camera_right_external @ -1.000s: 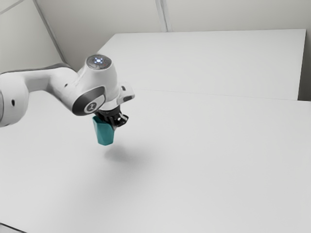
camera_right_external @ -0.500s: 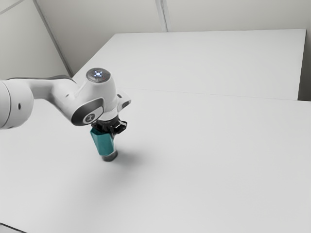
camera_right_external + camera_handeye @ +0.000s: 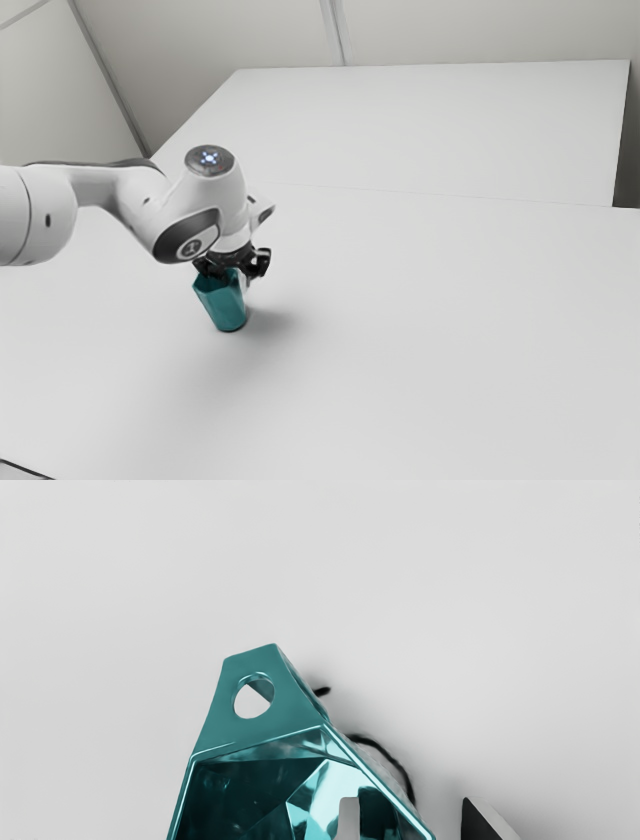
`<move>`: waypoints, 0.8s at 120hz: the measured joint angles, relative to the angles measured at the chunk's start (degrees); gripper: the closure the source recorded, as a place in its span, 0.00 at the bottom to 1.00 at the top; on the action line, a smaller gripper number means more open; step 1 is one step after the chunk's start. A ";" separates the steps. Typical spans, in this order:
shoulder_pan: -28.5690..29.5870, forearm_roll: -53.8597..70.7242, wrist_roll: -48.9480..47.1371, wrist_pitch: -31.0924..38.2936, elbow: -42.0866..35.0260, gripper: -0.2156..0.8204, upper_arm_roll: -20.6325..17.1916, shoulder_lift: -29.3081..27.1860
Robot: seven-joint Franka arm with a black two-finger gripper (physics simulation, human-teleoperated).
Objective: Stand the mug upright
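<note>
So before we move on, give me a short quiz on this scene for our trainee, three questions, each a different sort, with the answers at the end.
1. Multiple choice. What colour is the mug?
a) Red
b) Teal
c) Yellow

2. True or false? One finger of the gripper reaches inside the mug, while the other is outside it.

3. Fill in the blank. The handle has a rounded ____ through it.

Key: 1 b; 2 true; 3 hole.
</note>
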 joint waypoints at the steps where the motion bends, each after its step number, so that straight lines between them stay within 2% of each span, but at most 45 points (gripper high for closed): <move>1: 0.02 0.00 -0.05 -0.04 0.00 0.59 0.00 -0.14; 16: 0.42 0.00 -0.70 -1.35 0.00 0.42 -0.07 -3.17; 35: -0.47 -0.03 -1.33 -3.23 0.00 0.31 -0.23 -6.00; 56: -2.43 -2.49 -1.81 -5.54 1.54 0.25 -1.22 -7.38; 96: -2.91 -13.38 8.50 -17.47 15.98 0.22 -1.77 -5.36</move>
